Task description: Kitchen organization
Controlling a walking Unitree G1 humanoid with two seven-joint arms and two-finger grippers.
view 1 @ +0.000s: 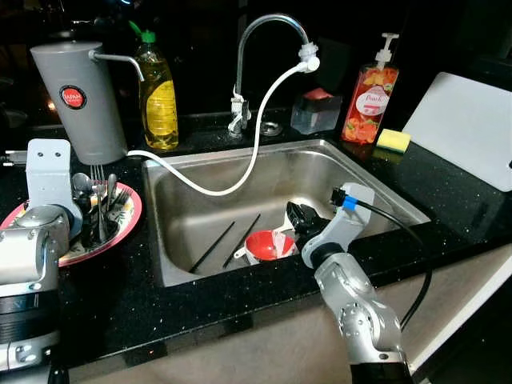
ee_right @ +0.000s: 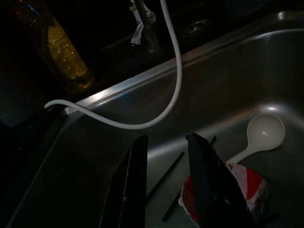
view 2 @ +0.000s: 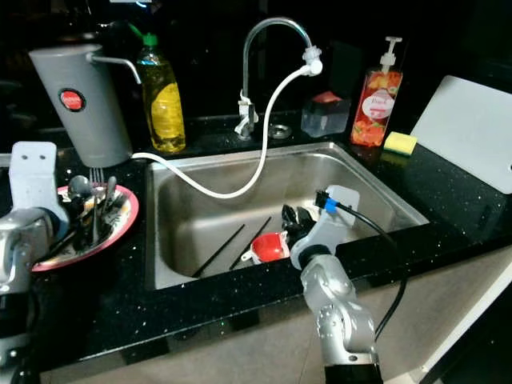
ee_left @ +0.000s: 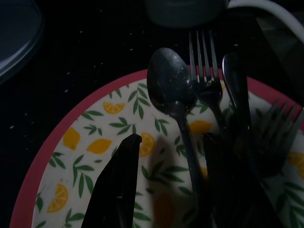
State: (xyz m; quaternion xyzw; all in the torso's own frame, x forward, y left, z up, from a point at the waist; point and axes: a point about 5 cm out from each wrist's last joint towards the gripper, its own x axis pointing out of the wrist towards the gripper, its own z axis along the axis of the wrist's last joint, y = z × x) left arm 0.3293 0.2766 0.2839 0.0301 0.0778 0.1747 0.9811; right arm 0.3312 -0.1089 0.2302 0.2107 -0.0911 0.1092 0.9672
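Observation:
A lemon-patterned plate with a red rim (view 1: 132, 210) lies on the black counter left of the sink and holds a spoon (ee_left: 171, 90) and several forks (ee_left: 205, 71). My left gripper (ee_left: 171, 140) hovers open just over the plate, with the spoon's handle running between its fingers. In the steel sink (view 1: 184, 192) lie a red bowl (view 1: 269, 245), a white ladle (ee_right: 266, 133) and two black chopsticks (view 1: 214, 245). My right gripper (view 1: 300, 218) is above the sink, higher than the red bowl, open, nothing between its fingers.
A grey jug (view 1: 80, 100) and a yellow dish soap bottle (view 1: 158, 92) stand behind the plate. A white hose (view 1: 240, 180) runs from the faucet (view 1: 268, 32) over the sink to the jug. A pump bottle (view 1: 370, 96), yellow sponge (view 1: 393, 140) and white cutting board (view 1: 472, 128) sit at the right.

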